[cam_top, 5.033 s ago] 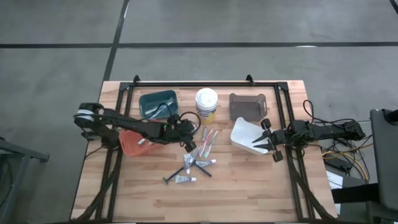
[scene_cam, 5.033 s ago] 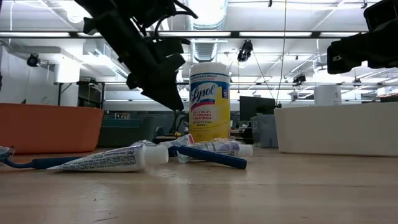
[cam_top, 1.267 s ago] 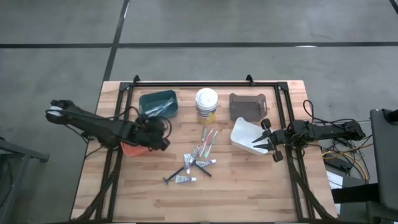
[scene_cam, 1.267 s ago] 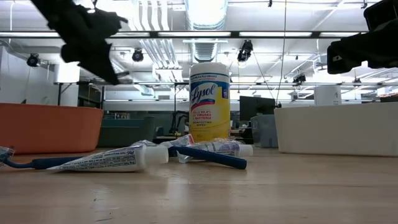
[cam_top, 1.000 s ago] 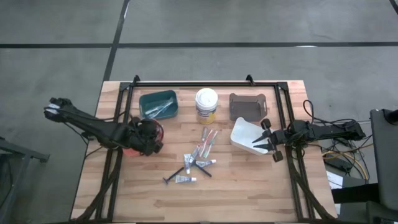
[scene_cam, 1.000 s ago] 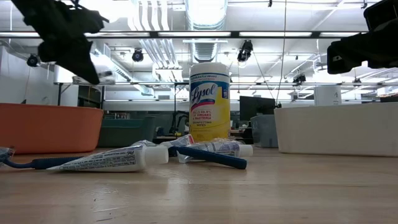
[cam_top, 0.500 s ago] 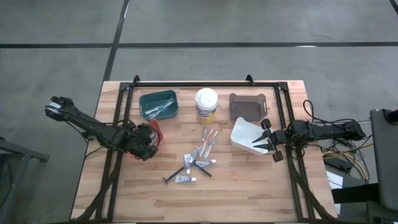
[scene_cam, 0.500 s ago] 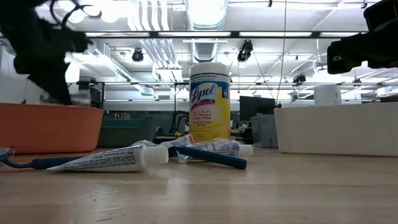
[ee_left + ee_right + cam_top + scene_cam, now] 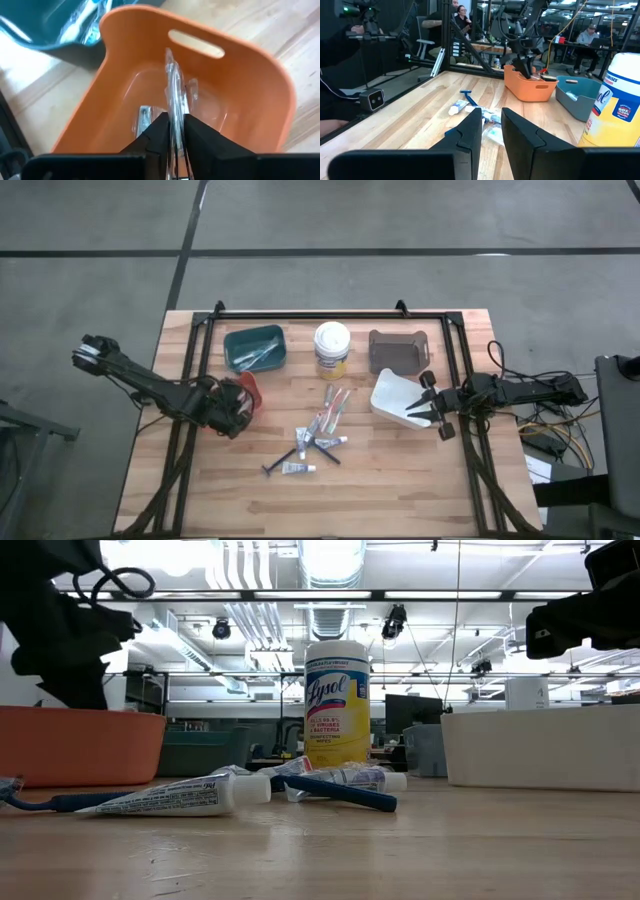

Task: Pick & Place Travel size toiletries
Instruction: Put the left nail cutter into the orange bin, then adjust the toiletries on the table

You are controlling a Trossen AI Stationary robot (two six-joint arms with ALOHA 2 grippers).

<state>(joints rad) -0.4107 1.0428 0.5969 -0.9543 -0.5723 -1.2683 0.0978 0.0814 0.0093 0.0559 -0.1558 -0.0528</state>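
Since a second ago my left gripper [image 9: 173, 131] has dropped from above the orange bin [image 9: 250, 100] to its rim, and the right arm has not shifted at all.

From above, my left wrist covers most of that bin [image 9: 250, 392], so only one red-orange edge shows past it. At table height the left gripper [image 9: 60, 635] is just a dark mass over the bin wall [image 9: 80, 745], its tips lost. The thing I hold is hard to name: a thin, clear-wrapped packet [image 9: 175, 95], seen edge-on. My left fingers [image 9: 156, 131] are pinched on it with only a narrow gap, and it stands upright ahead of them, down inside the bin. More wrapped pieces lie on the bin floor below it, too blurred to sort.

My right gripper [image 9: 432, 407] waits beside the white bin [image 9: 392, 400], fingers [image 9: 470, 131] a little apart and empty.

Ahead of the right gripper, between it and the left one, the loose toiletries lie on the table: tubes [image 9: 297, 468], razors [image 9: 335, 790] and toothbrushes [image 9: 335, 402].
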